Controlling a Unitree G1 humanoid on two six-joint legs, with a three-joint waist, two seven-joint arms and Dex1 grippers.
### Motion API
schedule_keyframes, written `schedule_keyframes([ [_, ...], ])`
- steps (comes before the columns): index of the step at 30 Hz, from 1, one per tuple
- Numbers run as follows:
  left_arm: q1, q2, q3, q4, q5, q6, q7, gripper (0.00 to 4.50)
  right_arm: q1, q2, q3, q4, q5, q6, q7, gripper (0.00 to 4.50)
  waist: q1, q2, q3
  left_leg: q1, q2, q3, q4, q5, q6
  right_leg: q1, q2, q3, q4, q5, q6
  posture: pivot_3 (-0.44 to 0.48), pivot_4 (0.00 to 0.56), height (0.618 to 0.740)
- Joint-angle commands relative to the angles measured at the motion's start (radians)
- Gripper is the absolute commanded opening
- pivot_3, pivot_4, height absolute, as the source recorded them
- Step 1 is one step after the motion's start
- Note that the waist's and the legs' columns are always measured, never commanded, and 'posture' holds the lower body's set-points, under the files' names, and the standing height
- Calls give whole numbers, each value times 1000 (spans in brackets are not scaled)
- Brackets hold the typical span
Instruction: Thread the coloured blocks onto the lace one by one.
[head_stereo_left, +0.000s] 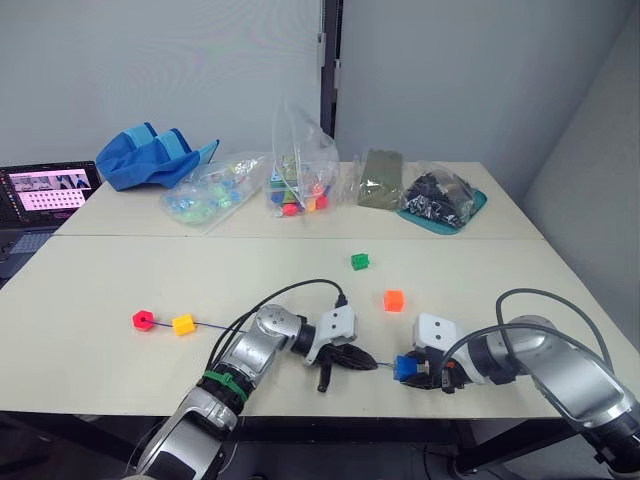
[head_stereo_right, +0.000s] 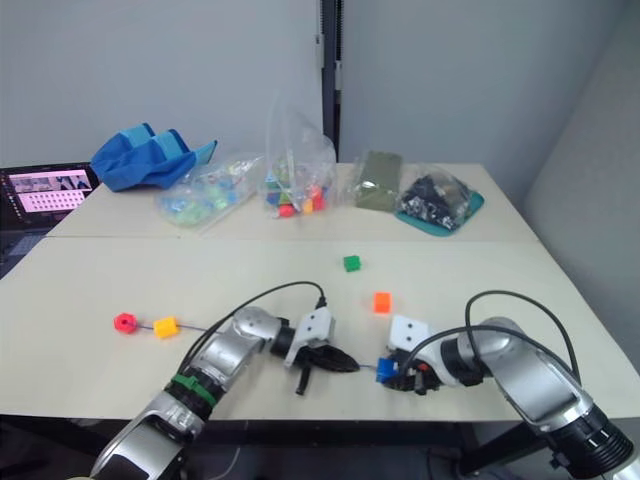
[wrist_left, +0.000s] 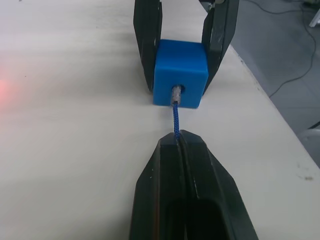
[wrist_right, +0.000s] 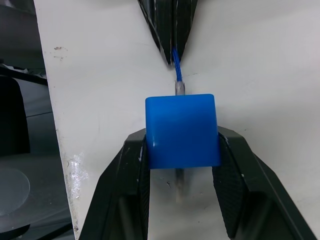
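The blue block (wrist_left: 180, 72) is clamped between my right gripper's (head_stereo_left: 410, 372) fingers near the table's front edge. My left gripper (wrist_left: 177, 142) is shut on the lace (wrist_left: 176, 117) just short of its pale tip (wrist_left: 176, 94), which is inside the block's hole. In the right wrist view a pale end (wrist_right: 179, 187) shows past the far side of the blue block (wrist_right: 182, 131). The red block (head_stereo_left: 143, 320) and the yellow block (head_stereo_left: 183, 324) sit on the lace at the left. The orange block (head_stereo_left: 394, 300) and the green block (head_stereo_left: 360, 261) lie loose farther back.
Clear bags of colourful pieces (head_stereo_left: 300, 180) line the back of the table, with a blue cloth (head_stereo_left: 150, 155) at the left and a teal tray of dark parts (head_stereo_left: 440, 198) at the right. A laptop (head_stereo_left: 45, 190) stands at the far left. The table's front edge (head_stereo_left: 330, 408) runs just below both grippers.
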Motion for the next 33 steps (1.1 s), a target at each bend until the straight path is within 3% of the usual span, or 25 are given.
schedule_keyframes([
  [1,-15,-34,-7,2,-4,9,16,0,4,-1,-8,-21,3,3,0,1184,0,0,0,0,0,0,0,0,0,0,0,0,0,0,0,0,150,740],
  [10,-38,-56,-16,28,11,29,28,0,-1,3,-7,-26,7,13,-2,1184,-1,0,0,0,0,0,0,0,0,0,0,0,0,0,0,0,150,740],
  [14,-34,-19,1,-11,-28,74,-28,1219,6,2,-26,-38,30,39,-3,1184,-1,0,0,0,0,0,0,0,0,0,0,0,0,0,0,0,150,740],
  [16,-32,-5,7,-24,-33,77,-41,1866,10,0,-34,-43,34,38,-9,2260,-2,0,0,0,0,0,0,0,0,0,0,0,0,0,0,0,150,740],
  [22,-29,3,-6,-3,-18,51,-37,3860,34,-31,-97,-94,78,97,-14,4325,1,0,0,0,0,0,0,0,0,0,0,0,0,0,0,0,150,740],
  [23,-30,-4,-7,5,-17,39,-35,4133,42,-37,-116,-103,87,110,-23,4497,3,0,0,0,0,0,0,0,0,0,0,0,0,0,0,0,150,740],
  [33,-73,-117,-39,123,25,-113,-14,4133,300,-87,-414,-256,164,220,-121,4497,25,0,0,-1,-1,0,2,0,0,0,0,0,0,0,0,0,150,740],
])
